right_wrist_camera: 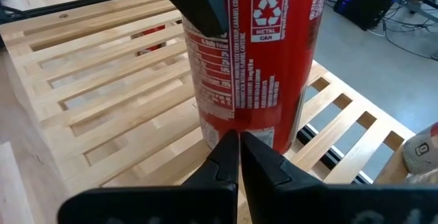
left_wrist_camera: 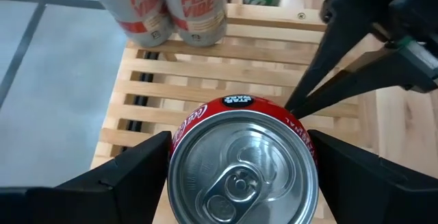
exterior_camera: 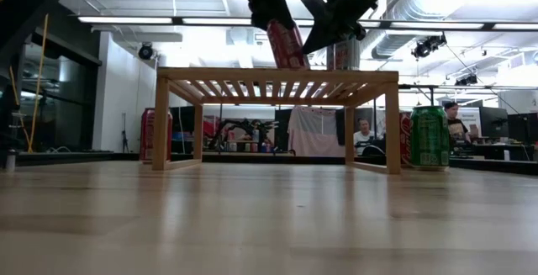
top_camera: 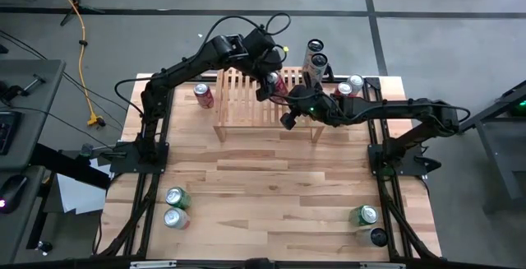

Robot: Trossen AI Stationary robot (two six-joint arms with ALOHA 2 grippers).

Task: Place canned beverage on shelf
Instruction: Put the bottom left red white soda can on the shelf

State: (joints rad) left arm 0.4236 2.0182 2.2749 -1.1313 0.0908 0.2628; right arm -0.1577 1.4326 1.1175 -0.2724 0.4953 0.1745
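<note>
Red aluminium marks the task's thing: a red cola can (left_wrist_camera: 243,162) is tilted, its base edge at the slatted top of the light-wood shelf (top_camera: 246,96), near the rack's middle as the high view shows it. The left gripper (left_wrist_camera: 239,172) reaches in from 10 o'clock over the rack, and its jaws stand wide on either side of the can; the left wrist view shows a finger close at each flank, but whether they press the can or have just let go cannot be told. The right gripper (right_wrist_camera: 236,155) comes in from 3 o'clock with its jaws closed on nothing, their joined tips right at the can's lower wall, touching it or just short of it, as if to steady it.

In the low view the can looks slightly tilted and its base appears to rest on the slats, so the placing seems nearly done. What looks left is for the left jaws to clear the can, both arms to draw back, and the can to stand upright.

Two pale Peach Vibe cans (left_wrist_camera: 174,8) stand on the shelf's far edge, near 12 o'clock. More cans wait on the wooden bench (top_camera: 271,195): a red one (top_camera: 203,95) at 9 o'clock of the rack, two by its 3 o'clock end, two green ones (top_camera: 176,206) near 7 o'clock and two (top_camera: 368,224) near 5 o'clock.
</note>
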